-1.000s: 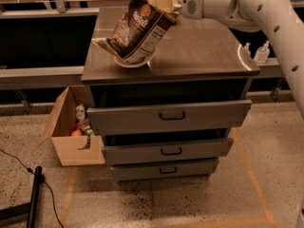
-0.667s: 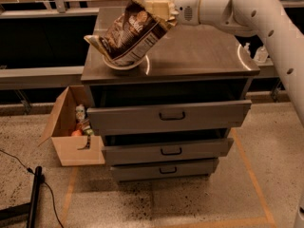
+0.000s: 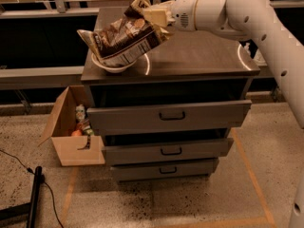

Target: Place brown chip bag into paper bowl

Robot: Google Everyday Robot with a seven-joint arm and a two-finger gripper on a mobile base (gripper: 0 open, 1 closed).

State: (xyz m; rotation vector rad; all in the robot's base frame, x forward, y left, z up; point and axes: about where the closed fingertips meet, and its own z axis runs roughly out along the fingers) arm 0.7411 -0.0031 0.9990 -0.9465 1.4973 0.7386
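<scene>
At upper centre, the gripper [image 3: 154, 16] is opening at the top end of the brown chip bag [image 3: 126, 39], which has been tipped from steep to nearly flat over the paper bowl [image 3: 112, 69] at upper left, so release is judged the remaining step.

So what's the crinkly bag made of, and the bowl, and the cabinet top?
The brown chip bag is likely thin foil or plastic film: creased, with glints. The paper bowl is probably matte white paper, with no shine. The cabinet top seems to be brushed metal, with bright curved reflections. The gripper is releasing the bag's upper end over the cabinet.
</scene>
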